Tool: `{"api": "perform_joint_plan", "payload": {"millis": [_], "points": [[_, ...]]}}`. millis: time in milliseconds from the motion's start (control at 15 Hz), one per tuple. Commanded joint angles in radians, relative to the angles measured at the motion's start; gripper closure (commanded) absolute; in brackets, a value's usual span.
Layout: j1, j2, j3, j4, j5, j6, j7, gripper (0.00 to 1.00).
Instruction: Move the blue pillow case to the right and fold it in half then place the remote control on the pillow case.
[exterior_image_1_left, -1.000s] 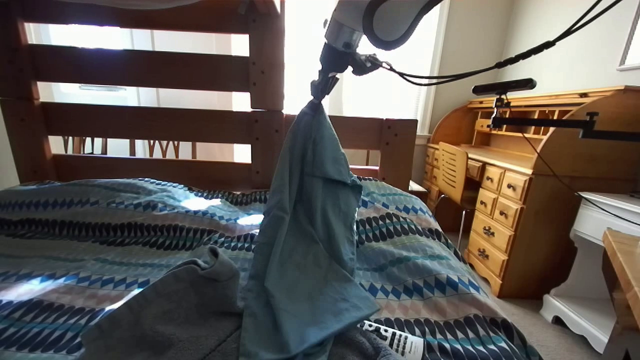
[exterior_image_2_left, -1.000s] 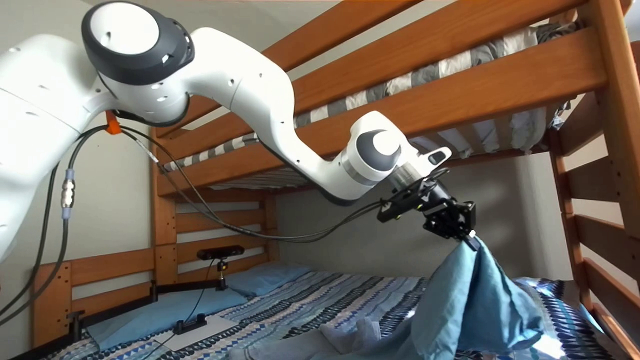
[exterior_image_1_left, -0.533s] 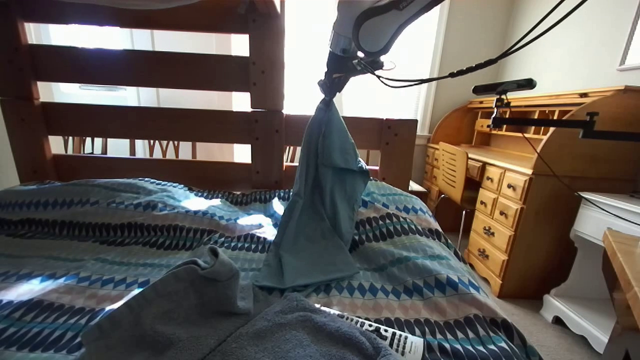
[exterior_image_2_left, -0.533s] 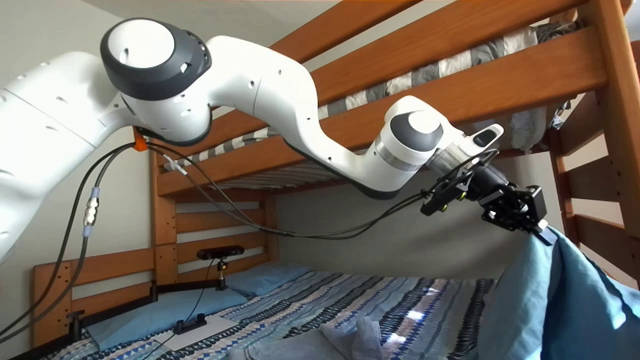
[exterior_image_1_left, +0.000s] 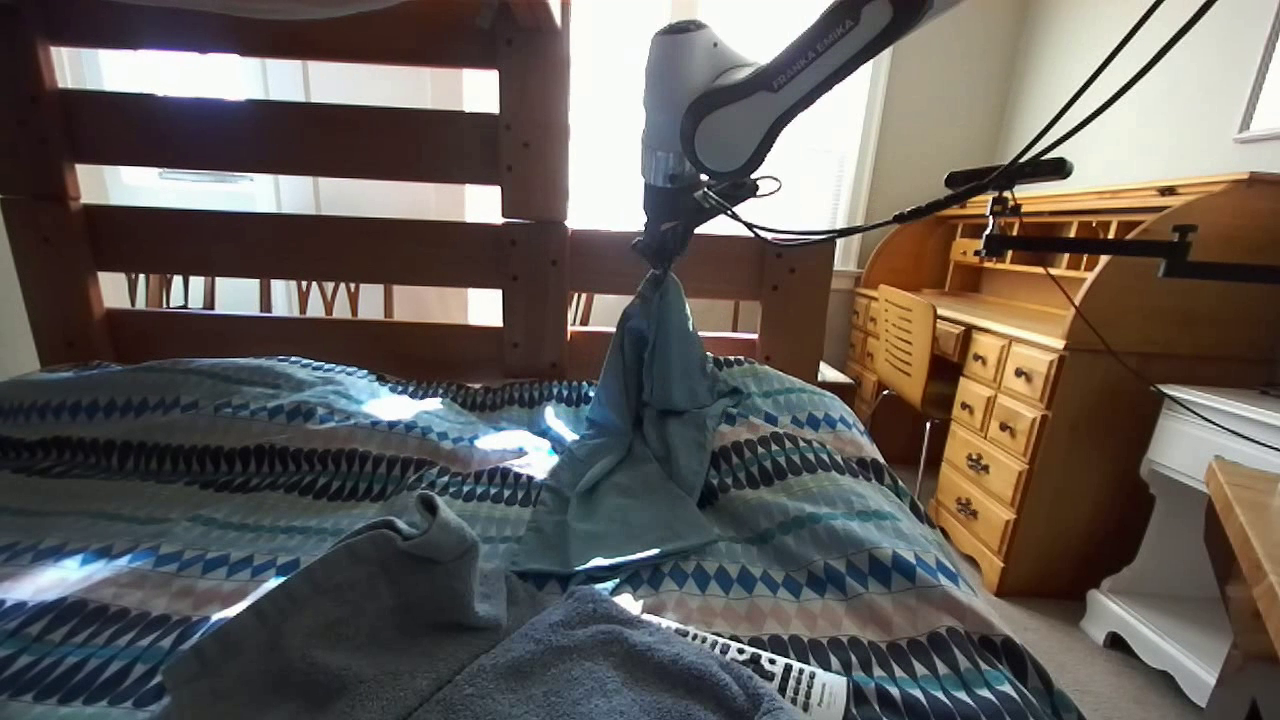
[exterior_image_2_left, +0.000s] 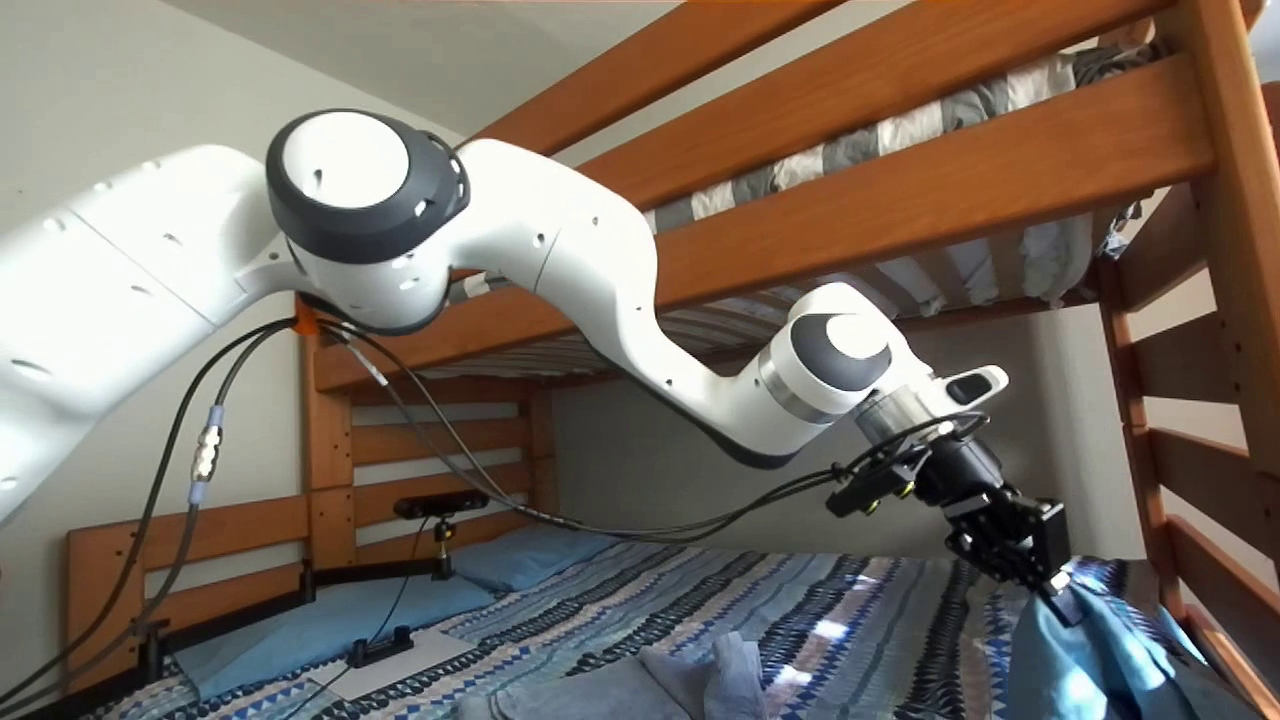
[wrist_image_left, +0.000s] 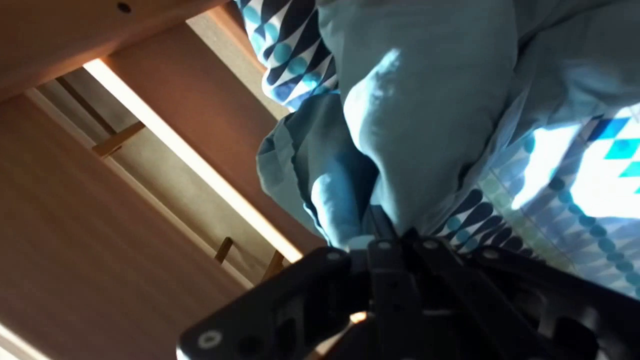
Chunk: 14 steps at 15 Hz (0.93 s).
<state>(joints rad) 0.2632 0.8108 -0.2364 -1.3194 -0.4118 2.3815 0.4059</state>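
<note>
A plain blue-teal cloth pillow case (exterior_image_1_left: 625, 500), partly resting on the striped, patterned quilt (exterior_image_1_left: 300, 465), is pinched by the black claw (wrist_image_left: 395, 229); relocation seems in hand, with lowering and folding next required.

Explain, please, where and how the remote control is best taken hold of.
The remote control is probably best pinched across its width at the end farthest from the pillow case, coming from above: it is slim, lies buttons up, and in an exterior view the grey cloth hides least of that end.
</note>
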Motion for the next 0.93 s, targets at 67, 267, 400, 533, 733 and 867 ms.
{"api": "perform_joint_plan", "payload": {"millis": [67, 267, 400, 533, 733, 867], "points": [[-0.014, 0.024, 0.094, 0.010, 0.045, -0.060, -0.109, 0.99], [-0.024, -0.023, 0.185, -0.043, 0.089, -0.048, -0.210, 0.99], [-0.037, -0.032, 0.243, -0.051, 0.134, -0.061, -0.289, 0.99], [-0.043, -0.034, 0.284, -0.050, 0.173, -0.097, -0.353, 0.99], [-0.056, -0.032, 0.324, -0.041, 0.215, -0.178, -0.448, 0.99], [-0.067, -0.025, 0.341, -0.035, 0.232, -0.228, -0.498, 0.99]]}}
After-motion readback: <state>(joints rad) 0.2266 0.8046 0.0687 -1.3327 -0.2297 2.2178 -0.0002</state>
